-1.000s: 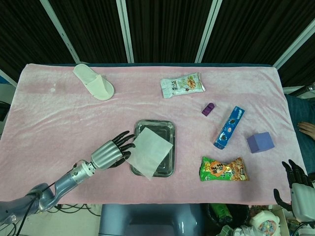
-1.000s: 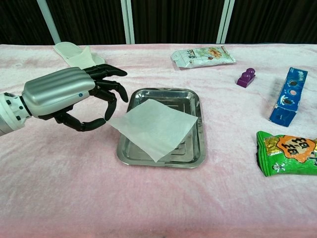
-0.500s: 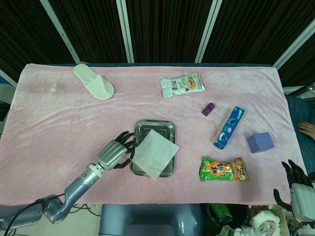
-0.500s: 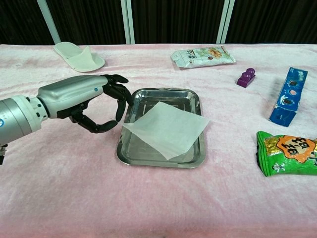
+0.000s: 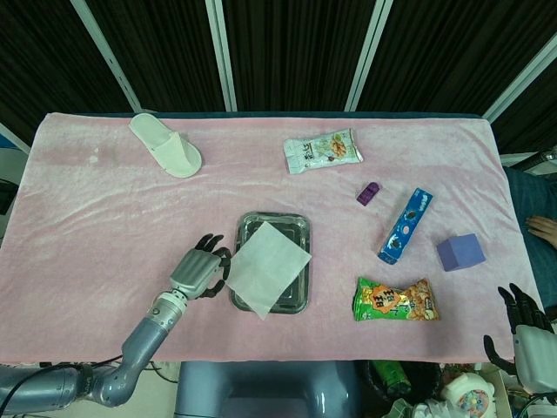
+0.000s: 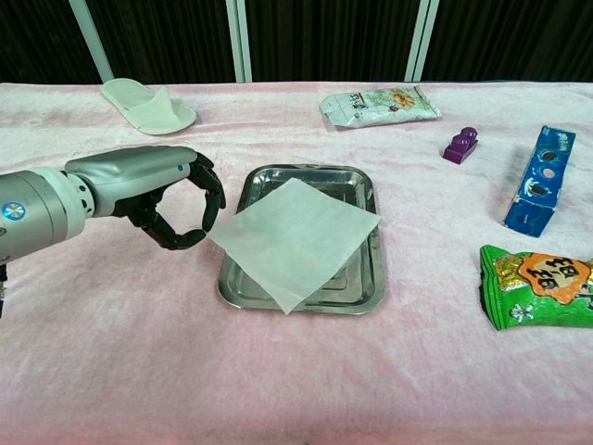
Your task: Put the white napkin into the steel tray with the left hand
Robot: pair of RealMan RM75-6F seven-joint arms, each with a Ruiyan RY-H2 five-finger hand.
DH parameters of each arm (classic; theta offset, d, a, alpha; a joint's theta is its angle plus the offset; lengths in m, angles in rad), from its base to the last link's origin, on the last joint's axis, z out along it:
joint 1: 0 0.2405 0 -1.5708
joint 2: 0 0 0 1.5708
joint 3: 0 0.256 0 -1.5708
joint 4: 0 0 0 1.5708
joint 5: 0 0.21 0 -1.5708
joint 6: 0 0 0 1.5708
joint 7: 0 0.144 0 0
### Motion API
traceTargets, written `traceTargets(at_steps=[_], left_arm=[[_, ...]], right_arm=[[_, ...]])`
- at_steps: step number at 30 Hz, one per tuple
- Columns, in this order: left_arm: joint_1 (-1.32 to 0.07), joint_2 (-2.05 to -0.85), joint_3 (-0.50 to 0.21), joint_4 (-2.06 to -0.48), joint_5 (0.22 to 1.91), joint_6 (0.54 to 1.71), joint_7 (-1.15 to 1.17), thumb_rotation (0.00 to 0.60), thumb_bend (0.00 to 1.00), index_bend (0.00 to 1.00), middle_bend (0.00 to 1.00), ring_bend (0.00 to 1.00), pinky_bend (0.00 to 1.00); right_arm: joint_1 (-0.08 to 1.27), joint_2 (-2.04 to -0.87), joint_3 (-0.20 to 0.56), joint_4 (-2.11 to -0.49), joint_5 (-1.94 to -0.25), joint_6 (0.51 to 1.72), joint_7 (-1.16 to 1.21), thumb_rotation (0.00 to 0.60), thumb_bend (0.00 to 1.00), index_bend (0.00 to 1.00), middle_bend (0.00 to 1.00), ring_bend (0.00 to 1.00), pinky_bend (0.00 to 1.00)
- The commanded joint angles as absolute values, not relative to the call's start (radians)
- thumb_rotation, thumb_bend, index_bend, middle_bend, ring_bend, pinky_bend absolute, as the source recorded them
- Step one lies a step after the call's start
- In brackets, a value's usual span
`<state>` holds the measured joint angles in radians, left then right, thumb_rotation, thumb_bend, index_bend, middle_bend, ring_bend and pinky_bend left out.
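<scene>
The left hand (image 6: 153, 199) pinches the thin white napkin (image 6: 295, 238) (one corner), which hides much of the shiny steel tray (image 6: 366, 278).

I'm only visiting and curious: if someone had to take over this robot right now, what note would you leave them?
Left hand: beside the steel tray, fingers pinching the left corner of the white napkin.
Right hand: idle off the table's near right corner, holding nothing, fingers apart.
Done: napkin carried over the tray; it is spread across it, with corners overhanging the left and front rims.
Left: let go, check that the napkin settles inside the tray, then draw the left hand away.
</scene>
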<state>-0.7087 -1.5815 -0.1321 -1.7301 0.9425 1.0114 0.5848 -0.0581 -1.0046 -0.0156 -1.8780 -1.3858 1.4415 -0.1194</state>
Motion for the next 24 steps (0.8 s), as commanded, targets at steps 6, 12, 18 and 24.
traceTargets(at_steps=[6, 12, 18, 24], left_arm=[[-0.724, -1.619, -0.154, -1.731, 0.938, 1.025, 0.523, 0.6, 0.51, 0.61, 0.27, 0.0, 0.04], [-0.728, -1.646, -0.153, -1.724, 0.936, 1.035, 0.511, 0.6, 0.5, 0.61, 0.27, 0.0, 0.04], [-0.75, -1.693, -0.165, -1.73, 0.839, 1.074, 0.588, 0.6, 0.49, 0.61, 0.27, 0.0, 0.04], [-0.763, -1.719, -0.178, -1.732, 0.797, 1.076, 0.589, 0.6, 0.48, 0.61, 0.27, 0.0, 0.04]], right_arm=[[-0.057, -1.003, -0.016, -1.879, -1.384, 1.438, -0.119, 0.6, 0.35, 0.0, 0.0, 0.06, 0.15], [-0.058, -1.003, -0.016, -1.88, -1.383, 1.439, -0.119, 0.6, 0.35, 0.0, 0.0, 0.06, 0.15], [-0.057, -1.002, -0.016, -1.88, -1.382, 1.439, -0.118, 0.6, 0.35, 0.0, 0.0, 0.06, 0.15], [-0.056, -1.001, -0.016, -1.88, -1.381, 1.437, -0.119, 0.6, 0.35, 0.0, 0.0, 0.06, 0.15]])
